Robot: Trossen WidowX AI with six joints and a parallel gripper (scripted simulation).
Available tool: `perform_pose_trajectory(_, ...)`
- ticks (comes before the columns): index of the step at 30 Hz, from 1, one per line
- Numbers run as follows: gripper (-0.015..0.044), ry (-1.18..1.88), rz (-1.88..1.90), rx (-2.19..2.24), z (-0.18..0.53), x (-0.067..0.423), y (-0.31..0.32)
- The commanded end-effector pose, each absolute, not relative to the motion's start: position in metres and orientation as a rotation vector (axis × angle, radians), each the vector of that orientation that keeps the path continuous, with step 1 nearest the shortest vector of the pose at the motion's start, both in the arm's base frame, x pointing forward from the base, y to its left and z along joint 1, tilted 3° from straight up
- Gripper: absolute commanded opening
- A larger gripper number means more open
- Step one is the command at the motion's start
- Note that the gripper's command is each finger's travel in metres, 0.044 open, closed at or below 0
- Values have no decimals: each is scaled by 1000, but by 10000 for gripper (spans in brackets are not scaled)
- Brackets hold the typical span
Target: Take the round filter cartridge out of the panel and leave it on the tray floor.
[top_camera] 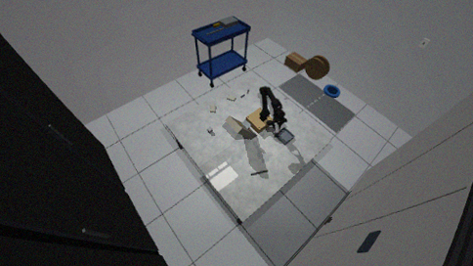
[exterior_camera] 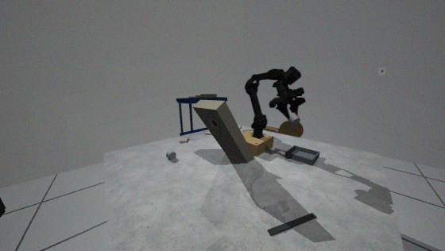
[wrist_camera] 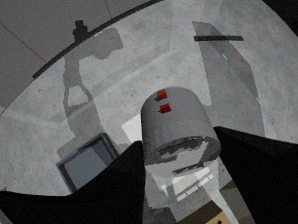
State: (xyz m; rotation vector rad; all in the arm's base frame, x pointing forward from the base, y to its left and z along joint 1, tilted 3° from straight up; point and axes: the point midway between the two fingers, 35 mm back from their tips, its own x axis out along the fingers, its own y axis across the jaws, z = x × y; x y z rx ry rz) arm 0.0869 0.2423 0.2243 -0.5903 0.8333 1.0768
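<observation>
The filter cartridge [wrist_camera: 178, 123] [exterior_camera: 293, 117] is a pale grey cylinder with two small red-orange marks on its curved side. My gripper [wrist_camera: 178, 140] [exterior_camera: 292, 113] is shut on it and holds it in the air, out of the panel. The service panel [exterior_camera: 224, 129] [top_camera: 239, 128] is a tilted grey slab to the left of the arm, with an empty hole in its face. The dark grey tray [exterior_camera: 303, 155] [top_camera: 285, 136] [wrist_camera: 87, 163] lies on the table below the gripper and a little to the side. It is empty.
The arm stands on a wooden base [exterior_camera: 259, 145]. A small cylinder [exterior_camera: 171, 156] and a dark flat bar [exterior_camera: 292, 224] [wrist_camera: 220, 38] lie on the table. A blue cart [top_camera: 221, 48], a wooden spool [top_camera: 317, 67] and a blue bowl [top_camera: 332, 90] stand on the floor beyond.
</observation>
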Motion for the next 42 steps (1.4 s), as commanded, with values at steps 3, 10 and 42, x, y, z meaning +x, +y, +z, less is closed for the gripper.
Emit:
perform_pose_trajectory(3,0,817,1164,-648,202,65,256)
perform_pose_trajectory(10,0,787,1271,-712,174,35,269)
perform_pose_trajectory(42,0,657,1626,-927,58,-73,263)
